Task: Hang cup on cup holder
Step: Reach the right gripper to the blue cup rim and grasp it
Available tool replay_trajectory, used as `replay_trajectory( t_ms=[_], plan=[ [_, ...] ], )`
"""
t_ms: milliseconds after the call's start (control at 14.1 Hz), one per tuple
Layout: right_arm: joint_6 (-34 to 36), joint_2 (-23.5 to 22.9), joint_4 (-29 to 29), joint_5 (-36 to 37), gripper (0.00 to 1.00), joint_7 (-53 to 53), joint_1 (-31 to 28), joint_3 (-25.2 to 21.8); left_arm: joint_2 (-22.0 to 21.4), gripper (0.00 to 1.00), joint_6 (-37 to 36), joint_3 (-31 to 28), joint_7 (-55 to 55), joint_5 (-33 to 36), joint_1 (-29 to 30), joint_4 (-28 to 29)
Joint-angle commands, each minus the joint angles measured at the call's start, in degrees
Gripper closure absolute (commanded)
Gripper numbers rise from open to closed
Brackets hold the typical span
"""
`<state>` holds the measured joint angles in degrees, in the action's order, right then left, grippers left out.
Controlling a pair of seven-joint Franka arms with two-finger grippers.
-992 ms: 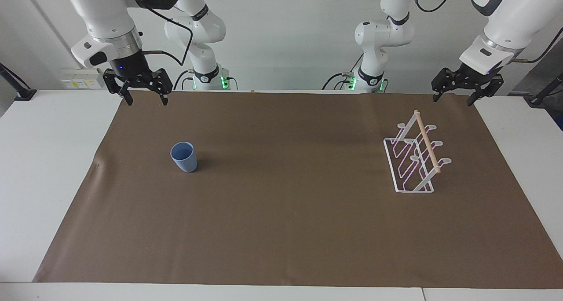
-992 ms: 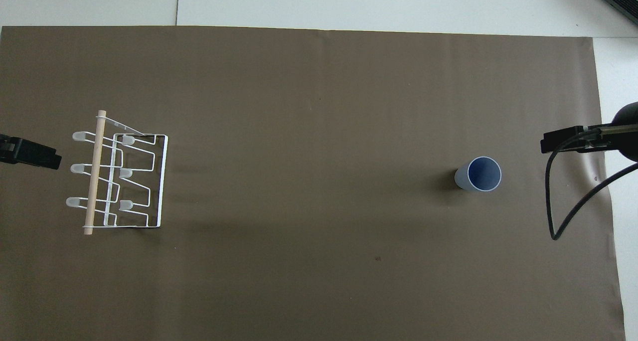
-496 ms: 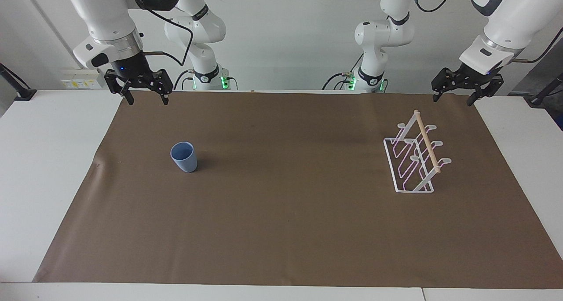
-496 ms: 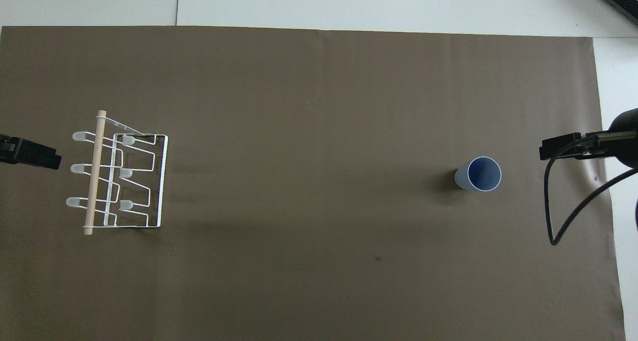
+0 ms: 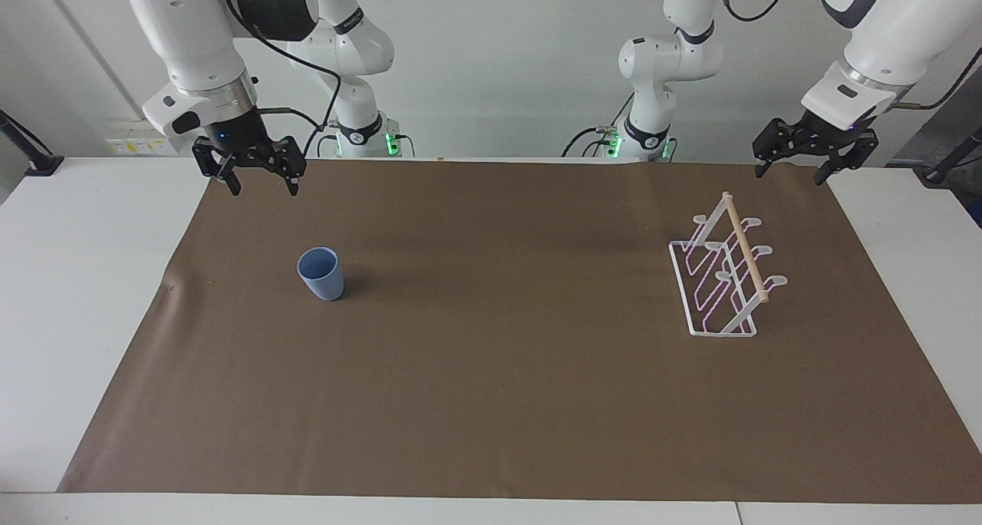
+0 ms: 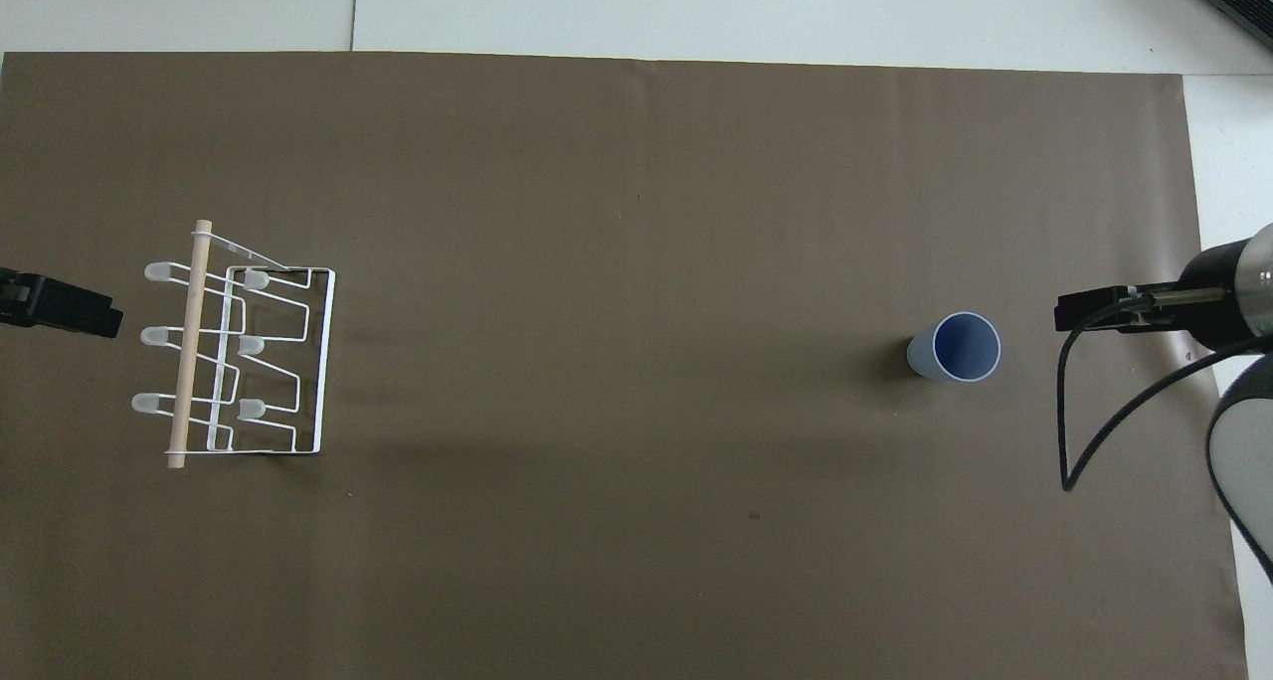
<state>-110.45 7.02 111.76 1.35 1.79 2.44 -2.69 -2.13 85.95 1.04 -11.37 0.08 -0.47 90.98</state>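
Blue and smooth, the cup (image 5: 321, 273) stands upright, mouth up, on the brown mat (image 5: 491, 402) toward the right arm's end of the counter. Right tool (image 5: 259, 189), fingers spread and empty, hangs over the mat's edge nearest it. Left tool (image 5: 790, 173), spread too, waits above the white wire cup holder (image 5: 721, 279), well apart from the cup.

A white table (image 5: 84, 295) fills the scene, most of its top covered by a brown paper sheet (image 5: 499, 371) with a small crease at one edge. A plain white wall (image 5: 499, 57) rises at the table's end. A row of wall sockets (image 5: 138, 136) sits low on it. Lighting is even and soft, casting faint shadows on the sheet
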Motion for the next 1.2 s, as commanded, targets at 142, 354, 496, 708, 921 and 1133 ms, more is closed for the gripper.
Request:
replay_trajectory(
  t_ms=[142,354,496,708,921,1133],
  plan=[
    [-10.38,-0.86,9.70,-0.64,0.00,10.05,-2.95,0.40,-0.86,0.00,-0.43,0.54,-0.41,0.54,0.74,0.69],
    [-13.29,-5.33,10.41,-1.08,0.00,12.52,-4.01,0.40,-0.86,0.00,-0.35,0.54,-0.41,0.54,0.74,0.69],
    [-16.10,-7.80,10.76,-4.14,0.00,14.81,-4.37,0.31,-0.86,0.00,-0.43,0.54,-0.41,0.54,0.74,0.69],
    [-17.16,-8.43,12.08,-5.04,0.00,17.88,-4.37,0.32,-0.86,0.00,-0.43,0.54,-0.32,0.54,0.74,0.69],
    [-20.49,-8.87,13.92,-5.04,0.00,21.05,-5.16,0.40,-0.86,0.00,-0.43,0.54,-0.41,0.54,0.74,0.69],
    [-20.59,-8.78,14.19,-5.04,0.00,21.14,-5.07,0.40,-0.86,0.00,-0.43,0.54,-0.32,0.54,0.74,0.69]
  ],
)
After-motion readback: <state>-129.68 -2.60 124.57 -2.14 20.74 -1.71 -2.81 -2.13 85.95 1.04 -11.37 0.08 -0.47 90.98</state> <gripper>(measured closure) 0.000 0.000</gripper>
